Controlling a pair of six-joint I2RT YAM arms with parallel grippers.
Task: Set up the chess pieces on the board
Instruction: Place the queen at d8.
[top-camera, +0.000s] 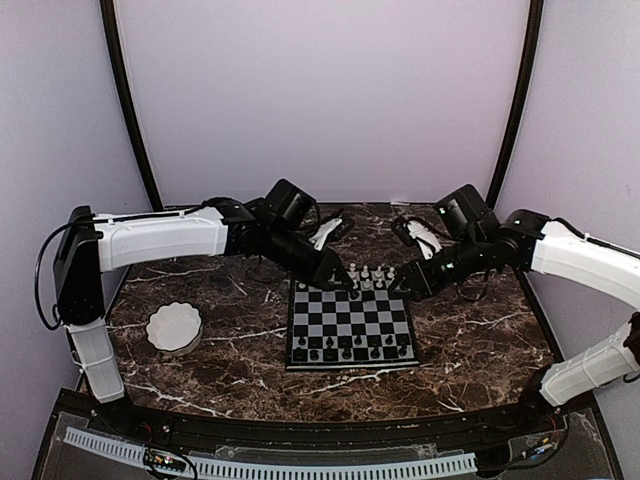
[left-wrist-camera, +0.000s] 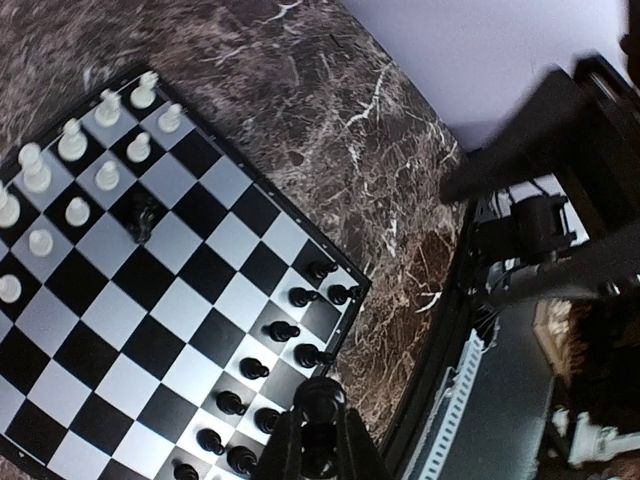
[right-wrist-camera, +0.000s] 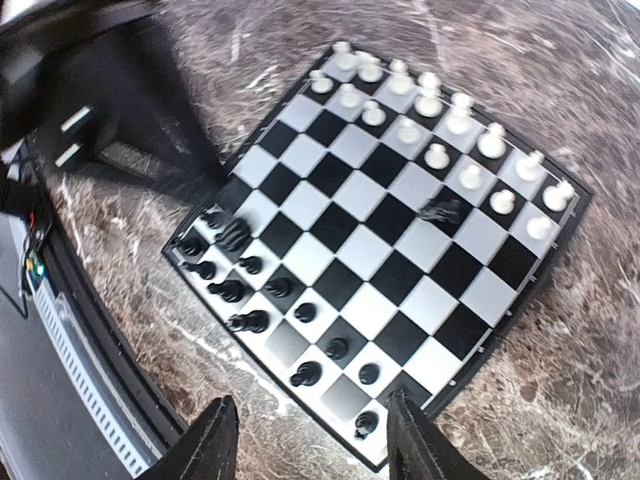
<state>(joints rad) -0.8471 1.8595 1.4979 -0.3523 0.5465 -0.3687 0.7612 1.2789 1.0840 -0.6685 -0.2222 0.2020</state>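
The board (top-camera: 350, 322) lies mid-table, with white chess pieces (top-camera: 366, 274) on its far rows and black ones (top-camera: 345, 352) on its near rows. My left gripper (top-camera: 345, 281) hovers over the far left edge. In the left wrist view it (left-wrist-camera: 318, 445) is shut on a black chess piece (left-wrist-camera: 320, 405), above the black rows (left-wrist-camera: 285, 330). My right gripper (top-camera: 404, 284) hovers over the far right corner. In the right wrist view it (right-wrist-camera: 315, 445) is open and empty. A dark piece (right-wrist-camera: 440, 210) lies on a square just in front of the white pawn row.
A white scalloped bowl (top-camera: 174, 327) stands on the dark marble table (top-camera: 470, 330) left of the board. The two wrists are close together over the board's far edge. A black rail (top-camera: 300, 430) runs along the table's near edge.
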